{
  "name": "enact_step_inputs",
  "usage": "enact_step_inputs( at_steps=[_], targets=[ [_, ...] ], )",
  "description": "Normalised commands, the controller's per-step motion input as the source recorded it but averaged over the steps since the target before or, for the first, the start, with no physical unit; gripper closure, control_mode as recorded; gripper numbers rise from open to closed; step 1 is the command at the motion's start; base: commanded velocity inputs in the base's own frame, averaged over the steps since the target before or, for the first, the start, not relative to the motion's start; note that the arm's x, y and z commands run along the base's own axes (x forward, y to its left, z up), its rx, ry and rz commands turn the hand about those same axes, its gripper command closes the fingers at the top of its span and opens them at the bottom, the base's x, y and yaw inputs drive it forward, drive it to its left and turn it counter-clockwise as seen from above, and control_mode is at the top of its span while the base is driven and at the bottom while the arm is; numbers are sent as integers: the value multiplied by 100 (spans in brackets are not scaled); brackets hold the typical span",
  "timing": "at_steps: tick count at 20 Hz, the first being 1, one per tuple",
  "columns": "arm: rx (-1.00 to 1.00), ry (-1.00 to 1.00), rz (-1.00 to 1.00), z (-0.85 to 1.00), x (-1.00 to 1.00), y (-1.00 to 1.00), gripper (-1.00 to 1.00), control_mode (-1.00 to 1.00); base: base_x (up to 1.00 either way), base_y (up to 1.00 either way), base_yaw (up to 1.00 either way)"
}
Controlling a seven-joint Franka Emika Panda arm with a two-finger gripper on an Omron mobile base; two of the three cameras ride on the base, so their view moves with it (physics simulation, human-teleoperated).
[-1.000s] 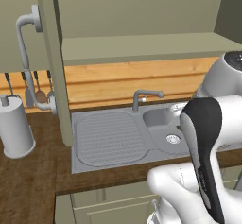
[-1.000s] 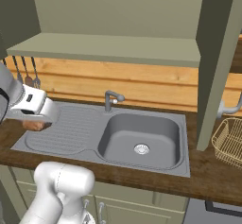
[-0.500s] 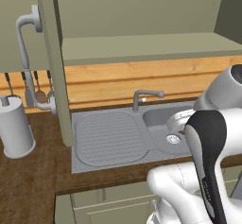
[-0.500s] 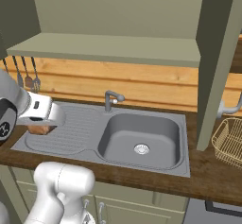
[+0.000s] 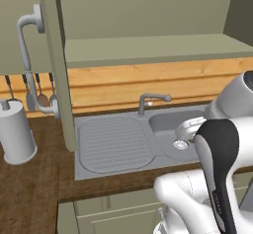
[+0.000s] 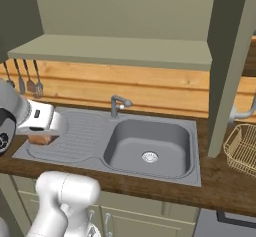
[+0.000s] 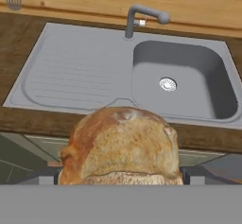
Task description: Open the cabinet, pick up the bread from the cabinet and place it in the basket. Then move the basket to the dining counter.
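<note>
Left base view, fixtures: one grey metal sink unit (image 5: 116,144) with one ribbed drainboard and one basin was set into the dark-brown wooden bench (image 5: 29,188); one grey tap (image 5: 150,100) stood behind it.
Left base view, cabinet: the tall sage-green wall cabinet (image 5: 148,48) stood open, its door (image 5: 57,65) edge-on, with one long curved grey bar handle (image 5: 30,62) on it.
Left base view, extras: one white cylindrical canister (image 5: 16,138) stood on the bench at the left; four dark-handled utensils (image 5: 34,92) hung on the wall behind the handle.
Right base view, claw: the white claw (image 6: 42,131) hung over the left end of the drainboard, with the tan-brown rounded bread (image 6: 42,139) just under the white hand.
Right base view, basket: one golden-tan wire-mesh basket (image 6: 242,150) sat on the bench at the far right, well apart from the bread; the left base view did not take this end in.
Right base view, shelf: the cabinet's bottom shelf (image 6: 115,51) showed bare.
Hand view, bread: one bun filled the lower middle, crusty top towards the camera, above the bench's front edge.
Hand view, grip: the dark fingertips (image 7: 196,175) stood wide apart, one at each flank of the bun, clamped on it.
Hand view, sink: one basin with one round drain (image 7: 167,83) lay beyond.
</note>
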Motion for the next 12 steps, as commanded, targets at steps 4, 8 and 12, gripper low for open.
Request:
enact_step_inputs(
  at_steps=[4,8,12],
  targets=[
    [0,0,0,0,0,0,100,100,-82,0,-7],
    [0,0,0,0,0,0,100,100,-90,-24,-12],
    [0,0,0,0,0,0,100,100,-69,-66,-6]
  ],
)
